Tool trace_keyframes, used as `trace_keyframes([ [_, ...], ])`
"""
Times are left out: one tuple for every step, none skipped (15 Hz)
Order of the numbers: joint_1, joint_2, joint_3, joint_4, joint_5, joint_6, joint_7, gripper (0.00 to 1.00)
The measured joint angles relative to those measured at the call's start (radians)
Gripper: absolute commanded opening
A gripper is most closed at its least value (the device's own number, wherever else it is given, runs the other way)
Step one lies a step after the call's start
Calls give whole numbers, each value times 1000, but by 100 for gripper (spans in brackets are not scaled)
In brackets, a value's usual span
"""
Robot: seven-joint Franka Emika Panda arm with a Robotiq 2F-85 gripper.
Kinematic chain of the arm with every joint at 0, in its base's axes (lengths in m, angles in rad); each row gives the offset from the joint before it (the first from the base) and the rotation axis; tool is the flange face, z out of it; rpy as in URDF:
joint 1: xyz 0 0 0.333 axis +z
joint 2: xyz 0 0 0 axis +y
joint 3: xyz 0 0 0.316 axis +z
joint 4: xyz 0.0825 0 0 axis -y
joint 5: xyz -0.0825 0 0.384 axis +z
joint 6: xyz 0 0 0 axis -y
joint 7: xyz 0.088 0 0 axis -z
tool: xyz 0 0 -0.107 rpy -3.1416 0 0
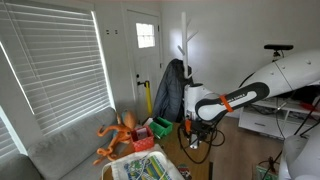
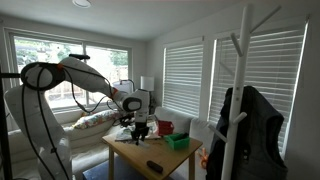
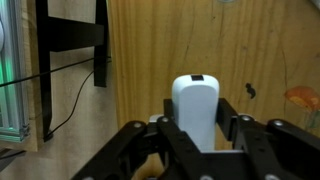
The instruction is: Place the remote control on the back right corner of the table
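Closest to the lens, your gripper is filling the bottom edge of the wrist view. Its dark fingers are clamping the white remote control from both long sides, low on its body. The remote's rounded end, with a dark slot, is pointing toward the middle of the frame. Beneath it the wooden table is showing bare wood. In an exterior view the gripper is hanging above the tabletop near the frame's centre, so you are holding the remote in the air, not resting it. You are probably dealing with a rigid, light plastic shell, smooth and a little slippery, so it may be prone to pivoting between the pads on a quick swing. Gripping across the narrow width nearer the middle is looking like the sounder hold. A green basket and a red container are sitting just right of the gripper in that frame, leaving you little spare room there.
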Motion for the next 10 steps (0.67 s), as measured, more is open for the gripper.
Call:
trace_keyframes([
  [-8,0,-6,0,0,0,-16,21],
  [-20,0,-22,-1,0,1,-54,21],
  [-37,0,-44,-2,0,1,-100,21],
  [-60,0,-73,-4,0,1,-156,21],
  [-83,0,-101,-7,0,2,-218,21],
  [-105,0,-128,-10,0,9,-282,21],
  [-125,0,-154,-14,1,23,-347,21],
  [-141,1,-176,-17,1,41,-409,21],
  [-154,2,-192,-18,4,60,-462,21],
  [-163,3,-204,-18,10,79,-505,21],
])
